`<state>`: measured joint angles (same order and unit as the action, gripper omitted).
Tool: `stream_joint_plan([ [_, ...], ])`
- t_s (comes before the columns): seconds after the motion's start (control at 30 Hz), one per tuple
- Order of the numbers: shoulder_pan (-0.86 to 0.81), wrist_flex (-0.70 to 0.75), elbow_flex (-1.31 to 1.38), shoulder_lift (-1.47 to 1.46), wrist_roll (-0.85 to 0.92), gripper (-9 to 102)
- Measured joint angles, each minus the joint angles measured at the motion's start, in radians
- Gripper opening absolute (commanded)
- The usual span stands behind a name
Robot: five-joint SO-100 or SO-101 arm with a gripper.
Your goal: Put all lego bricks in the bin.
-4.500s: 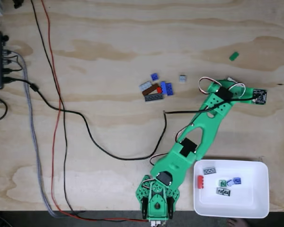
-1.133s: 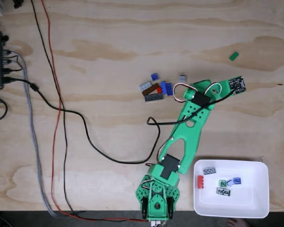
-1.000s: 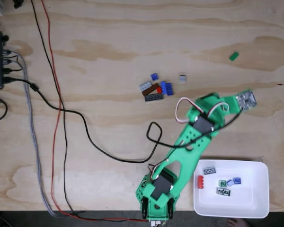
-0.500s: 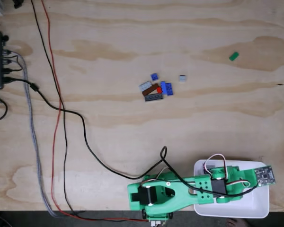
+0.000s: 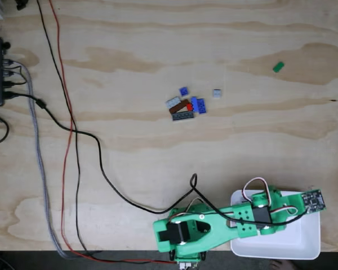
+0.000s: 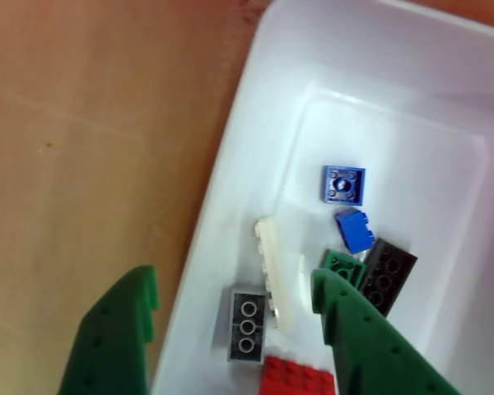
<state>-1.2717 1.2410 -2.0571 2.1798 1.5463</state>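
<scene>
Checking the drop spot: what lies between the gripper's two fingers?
In the other view, the bin's left wall, a white brick and a grey brick lie between them.

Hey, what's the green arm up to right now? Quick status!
Gripper open over the bin, fingers empty. White brick lying in bin with others. Cluster of bricks waiting on table. Nothing in the way.

My arm [image 5: 214,228] lies low along the table's near edge, reaching toward its right corner. Gripper [image 6: 235,300] points down, jaws partly open, nothing between them.
</scene>
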Motion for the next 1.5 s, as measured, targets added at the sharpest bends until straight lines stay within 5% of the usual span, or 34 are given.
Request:
stream_joint_plan([
  [0.17, 0.282, -0.227, 0.245, -0.348, -0.244, 21],
  [0.27, 0.483, -0.48, 0.222, -0.526, -0.331, 20],
  [0.43, 0.655, -0.873, 0.189, -0.635, -0.353, 20],
  [0.6, 0.747, -1.058, 0.192, -0.756, -0.295, 20],
  [1.5, 0.723, -1.077, 0.89, -1.459, -0.178, 15],
])
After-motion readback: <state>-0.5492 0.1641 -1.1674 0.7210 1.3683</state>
